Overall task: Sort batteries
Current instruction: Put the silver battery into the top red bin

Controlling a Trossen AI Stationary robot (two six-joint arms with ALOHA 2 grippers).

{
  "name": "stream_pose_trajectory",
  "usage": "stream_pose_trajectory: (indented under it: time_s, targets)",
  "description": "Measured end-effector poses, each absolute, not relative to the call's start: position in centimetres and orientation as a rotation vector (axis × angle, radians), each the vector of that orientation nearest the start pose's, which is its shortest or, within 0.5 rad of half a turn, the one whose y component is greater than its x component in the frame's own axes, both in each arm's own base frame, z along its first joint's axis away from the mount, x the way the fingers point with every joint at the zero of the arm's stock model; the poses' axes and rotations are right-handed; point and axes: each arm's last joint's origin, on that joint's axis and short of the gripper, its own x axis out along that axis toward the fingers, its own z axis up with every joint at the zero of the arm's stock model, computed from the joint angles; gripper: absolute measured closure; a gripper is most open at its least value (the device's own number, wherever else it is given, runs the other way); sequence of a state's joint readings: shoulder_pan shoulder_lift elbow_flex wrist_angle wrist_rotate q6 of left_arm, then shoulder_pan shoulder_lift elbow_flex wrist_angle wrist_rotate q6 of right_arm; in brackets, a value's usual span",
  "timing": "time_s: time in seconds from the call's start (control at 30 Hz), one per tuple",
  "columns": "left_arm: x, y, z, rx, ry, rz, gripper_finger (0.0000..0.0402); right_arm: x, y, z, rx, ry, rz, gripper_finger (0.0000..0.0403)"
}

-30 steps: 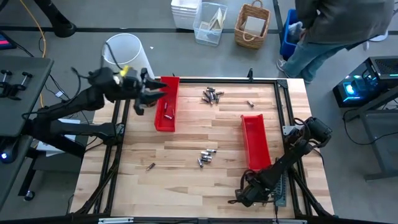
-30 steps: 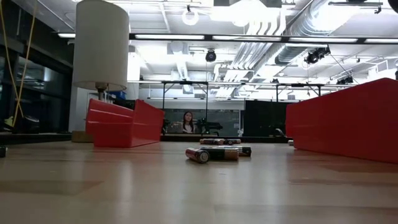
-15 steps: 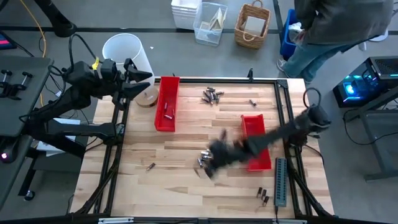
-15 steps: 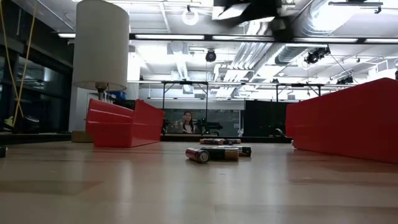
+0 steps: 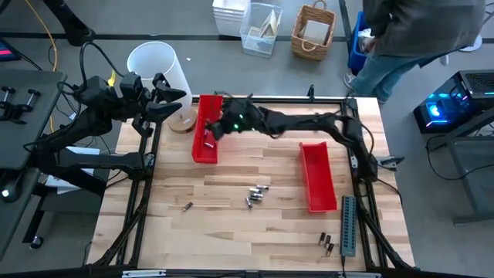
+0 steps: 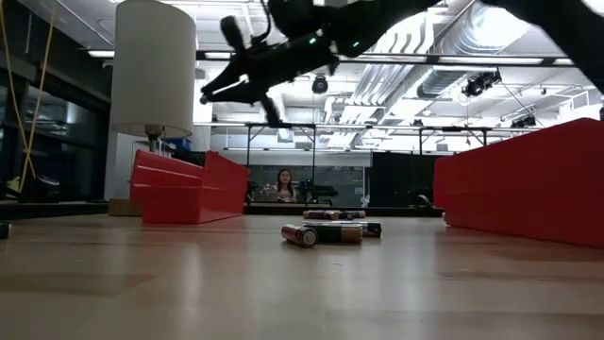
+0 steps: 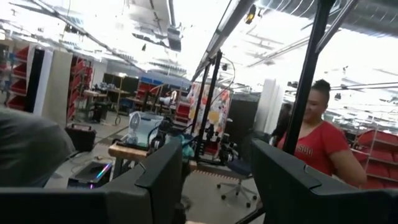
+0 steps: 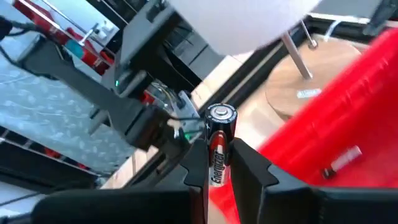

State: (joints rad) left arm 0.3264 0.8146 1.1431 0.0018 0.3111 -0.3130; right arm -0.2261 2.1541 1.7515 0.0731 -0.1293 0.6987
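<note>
Overhead, the right arm stretches across the far part of the table from the right edge toward the left, and the right gripper (image 5: 216, 127) hangs above the left red tray (image 5: 205, 150). Its fingers are pinched narrow on a battery (image 8: 219, 151), which stands upright between them, with the tray's red wall just beyond it. From table height the same gripper (image 6: 236, 85) shows high in the air, over the left tray (image 6: 179, 194).

Off the table's far-left corner, the left gripper (image 5: 174, 99) is raised beside the white lampshade (image 5: 154, 66), its fingers (image 7: 165, 177) partly open with nothing between them.

One battery in the tray (image 5: 207, 142) lies on the tray's floor. A centre cluster of batteries (image 5: 256, 194) lies loose on the wood, a far cluster (image 5: 263, 118) sits near the far edge, a lone battery (image 5: 187, 206) lies nearer on the left, and three more batteries (image 5: 327, 244) rest beside the grey ridged strip (image 5: 347, 225). A right red tray (image 5: 316, 176) stands well apart from the gripper. A person (image 5: 417, 35) stands beyond the far right corner.
</note>
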Motion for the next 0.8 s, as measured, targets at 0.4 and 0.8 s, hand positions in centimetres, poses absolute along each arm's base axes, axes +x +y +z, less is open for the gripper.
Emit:
stream_pose_trajectory:
  time_s: [0.4, 0.8]
  targets:
    - [13.4, 3.6, 46.4, -0.211, -0.322, -0.038, 0.0222, 51.4, -12.0, 25.6, 0.601, 0.513, -0.222, 0.0208]
    - [13.9, 3.8, 46.1, -0.2, -0.306, -0.022, 0.0222, 45.8, -7.9, 29.6, 0.279, 1.037, -0.071, 0.0187]
